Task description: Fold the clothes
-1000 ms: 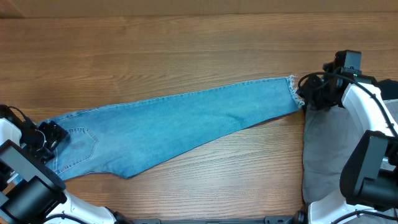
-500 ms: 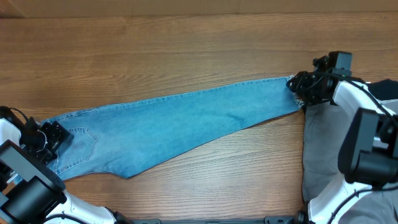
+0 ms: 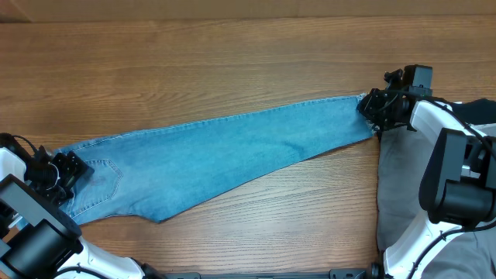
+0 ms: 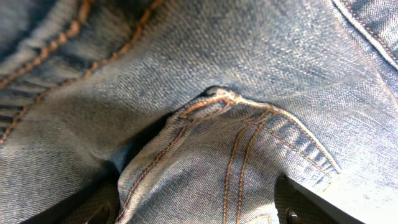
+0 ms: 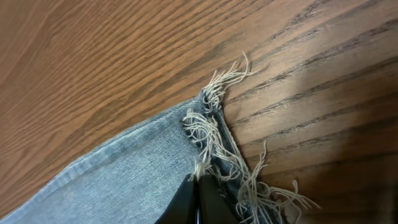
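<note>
Across the brown wood-grain tabletop the light blue denim jeans lie flat, folded into one long leg that runs from the waist at the left edge up to the ankle at the right.

The left gripper sits on the waist end, just beside the stitched back pocket. Its wrist view shows a bunched ridge of denim with orange stitching pinched between the two dark fingers.

The right gripper sits at the ankle. Its jaws are drawn almost together, nipping the frayed hem, whose pale loose threads spread over the wood.

A pair of grey trousers lies just beside the ankle end, under the right arm, at the right edge of the tabletop.
</note>
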Available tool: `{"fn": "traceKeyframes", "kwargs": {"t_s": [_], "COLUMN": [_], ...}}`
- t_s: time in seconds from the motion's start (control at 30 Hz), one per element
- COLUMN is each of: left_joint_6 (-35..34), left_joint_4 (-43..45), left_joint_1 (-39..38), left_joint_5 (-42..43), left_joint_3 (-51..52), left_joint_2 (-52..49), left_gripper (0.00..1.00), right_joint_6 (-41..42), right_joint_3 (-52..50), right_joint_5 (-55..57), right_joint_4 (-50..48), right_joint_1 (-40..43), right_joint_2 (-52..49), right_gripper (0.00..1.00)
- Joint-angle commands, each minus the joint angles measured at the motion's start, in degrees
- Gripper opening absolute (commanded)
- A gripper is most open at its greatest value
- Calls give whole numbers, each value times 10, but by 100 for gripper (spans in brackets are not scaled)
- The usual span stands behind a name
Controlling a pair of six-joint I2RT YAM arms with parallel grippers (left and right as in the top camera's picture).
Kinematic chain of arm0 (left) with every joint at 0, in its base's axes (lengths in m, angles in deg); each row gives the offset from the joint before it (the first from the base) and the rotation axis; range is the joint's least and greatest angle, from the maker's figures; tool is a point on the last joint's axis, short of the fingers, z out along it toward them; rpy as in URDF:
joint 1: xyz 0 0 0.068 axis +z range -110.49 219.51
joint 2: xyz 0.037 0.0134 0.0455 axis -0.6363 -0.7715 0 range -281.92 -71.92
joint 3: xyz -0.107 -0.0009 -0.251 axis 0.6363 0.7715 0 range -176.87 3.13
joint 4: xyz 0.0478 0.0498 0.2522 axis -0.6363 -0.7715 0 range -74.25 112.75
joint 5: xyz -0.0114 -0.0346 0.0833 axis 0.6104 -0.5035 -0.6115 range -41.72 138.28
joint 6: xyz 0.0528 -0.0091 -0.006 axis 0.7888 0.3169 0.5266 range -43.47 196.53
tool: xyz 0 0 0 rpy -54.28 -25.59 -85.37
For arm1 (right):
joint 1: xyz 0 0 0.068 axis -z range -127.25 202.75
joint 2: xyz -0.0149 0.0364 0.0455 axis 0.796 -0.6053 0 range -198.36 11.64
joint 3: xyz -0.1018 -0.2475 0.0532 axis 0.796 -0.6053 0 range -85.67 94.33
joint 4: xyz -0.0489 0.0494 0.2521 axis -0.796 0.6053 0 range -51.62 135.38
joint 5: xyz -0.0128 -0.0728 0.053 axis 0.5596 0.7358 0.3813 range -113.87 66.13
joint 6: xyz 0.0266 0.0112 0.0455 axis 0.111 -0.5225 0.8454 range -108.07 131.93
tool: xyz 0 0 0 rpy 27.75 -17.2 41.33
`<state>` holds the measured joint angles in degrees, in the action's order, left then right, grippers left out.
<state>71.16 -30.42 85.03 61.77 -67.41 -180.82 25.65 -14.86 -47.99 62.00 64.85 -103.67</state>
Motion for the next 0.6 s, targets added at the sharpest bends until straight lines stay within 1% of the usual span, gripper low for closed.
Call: {"fn": "traceKeyframes", "kwargs": {"t_s": [0.0,0.13,0.27,0.37,0.57], "left_joint_6": [11,11,12,11,12], "left_joint_4": [-6,-6,-6,-5,-3], "left_joint_1": [2,2,2,2,2], "left_joint_5": [14,14,14,14,14], "left_joint_3": [-5,-5,-5,-5,-5], "left_joint_2": [-6,-6,-6,-6,-6], "left_gripper": [82,82,82,82,82], "right_joint_6": [0,-1,0,0,0], "right_joint_3": [16,36,54,60,60], "right_joint_5": [-44,-96,-112,-109,-56], "right_joint_4": [-2,-2,-6,-11,-9], "right_joint_1": [11,16,18,19,19], "right_joint_2": [-3,-3,-3,-3,-3], "right_gripper": [4,4,4,4,4]}}
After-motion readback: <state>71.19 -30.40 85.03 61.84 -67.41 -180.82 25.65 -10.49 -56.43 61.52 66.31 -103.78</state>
